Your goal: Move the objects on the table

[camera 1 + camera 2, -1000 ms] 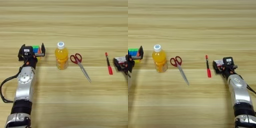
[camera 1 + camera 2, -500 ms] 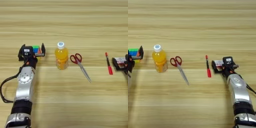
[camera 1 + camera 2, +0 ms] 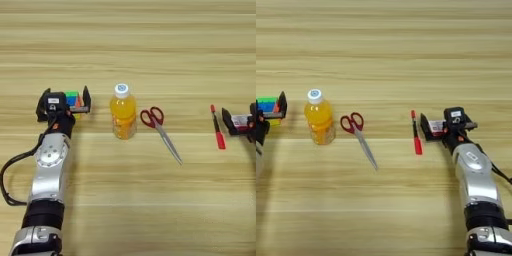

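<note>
Left gripper [image 3: 65, 101] at table's [image 3: 150, 40] left, fingers either side of the multicoloured puzzle cube [image 3: 73, 100]; can't tell if clamped or just around it. Right of it, well apart: 1 orange-juice bottle [image 3: 123, 117], white cap on, juice nearly to the neck. Just beside it, red-handled scissors [image 3: 159, 130], blades pointing toward the near-right. Further right, red pen [image 3: 416, 132] lies near-vertical. Right gripper [image 3: 443, 126] just beside pen, around a small red-and-white card [image 3: 436, 127]; grip unclear.
</note>
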Motion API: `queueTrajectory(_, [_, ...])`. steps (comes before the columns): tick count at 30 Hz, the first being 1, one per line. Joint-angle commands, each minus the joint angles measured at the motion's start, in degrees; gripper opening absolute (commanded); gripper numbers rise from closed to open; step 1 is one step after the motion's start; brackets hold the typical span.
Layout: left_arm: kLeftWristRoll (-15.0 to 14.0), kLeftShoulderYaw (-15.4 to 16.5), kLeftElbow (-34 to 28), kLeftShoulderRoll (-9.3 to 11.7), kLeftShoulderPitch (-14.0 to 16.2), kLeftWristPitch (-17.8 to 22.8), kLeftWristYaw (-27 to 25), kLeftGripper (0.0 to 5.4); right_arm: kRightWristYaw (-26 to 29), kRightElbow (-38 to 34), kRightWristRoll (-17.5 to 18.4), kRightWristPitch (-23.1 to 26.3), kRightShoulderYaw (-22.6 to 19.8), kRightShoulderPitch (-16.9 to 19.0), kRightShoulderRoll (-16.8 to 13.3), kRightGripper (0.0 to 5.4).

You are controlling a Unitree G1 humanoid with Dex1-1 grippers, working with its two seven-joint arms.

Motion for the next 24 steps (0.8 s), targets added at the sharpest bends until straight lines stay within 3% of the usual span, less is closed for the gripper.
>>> queueTrajectory(1, [0.12, -0.33, -1.77, 0.01, 0.67, 0.34, -0.33, 5.40, -0.24, -1.04, -0.08, -0.25, 0.28, 0.52, 0.39, 5.36])
queueTrajectory(9, [-1.56, -0.99, -8.90, -0.48, 3.09, 0.16, -2.69, 5.40, -0.30, -1.14, -0.14, -0.26, 0.88, 0.74, 0.64, 5.36])
queueTrajectory(24, [-4.43, -3.51, -25.63, -1.19, 7.57, 4.56, -5.68, 5.40, -0.22, -0.85, -0.28, -0.45, 1.84, 0.81, 0.93, 5.36])
